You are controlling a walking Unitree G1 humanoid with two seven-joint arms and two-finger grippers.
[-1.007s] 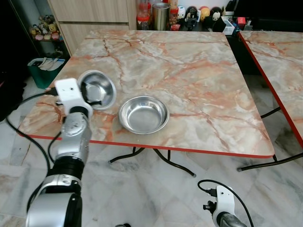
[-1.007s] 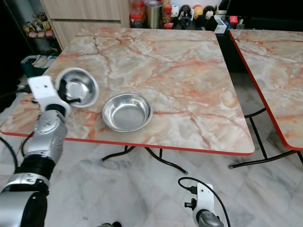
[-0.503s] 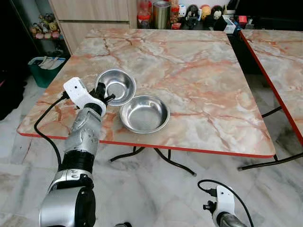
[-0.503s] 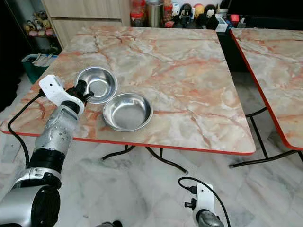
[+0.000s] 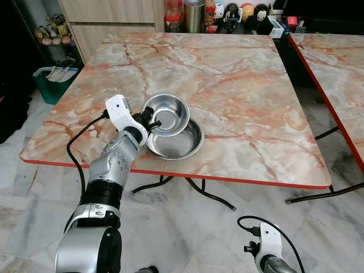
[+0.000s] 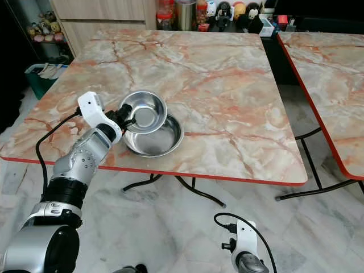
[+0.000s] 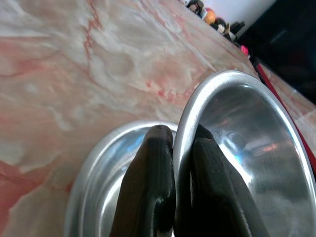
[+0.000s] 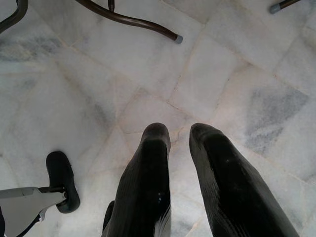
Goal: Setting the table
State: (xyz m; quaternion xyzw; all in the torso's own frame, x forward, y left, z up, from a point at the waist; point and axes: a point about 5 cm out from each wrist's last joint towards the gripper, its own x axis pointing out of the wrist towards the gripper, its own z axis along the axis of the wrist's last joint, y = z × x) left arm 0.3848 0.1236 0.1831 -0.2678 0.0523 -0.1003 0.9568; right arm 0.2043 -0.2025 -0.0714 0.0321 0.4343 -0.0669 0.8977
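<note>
Now the left gripper (image 5: pixel 152 119) pinches the rim of a small steel bowl (image 5: pixel 168 114) — one finger (image 7: pixel 148 192) outside the wall, the other inside — and holds it tilted just above a larger steel bowl (image 5: pixel 177 142), which sits on the marble table (image 5: pixel 244 96) near its front edge. Right gripper (image 8: pixel 180 140) hangs idle over the tiled floor (image 8: pixel 98 74), fingers a little apart, holding nothing.

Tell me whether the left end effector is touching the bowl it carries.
Touching. The left wrist view shows the left end effector pinching the bowl rim between its fingers.
</note>
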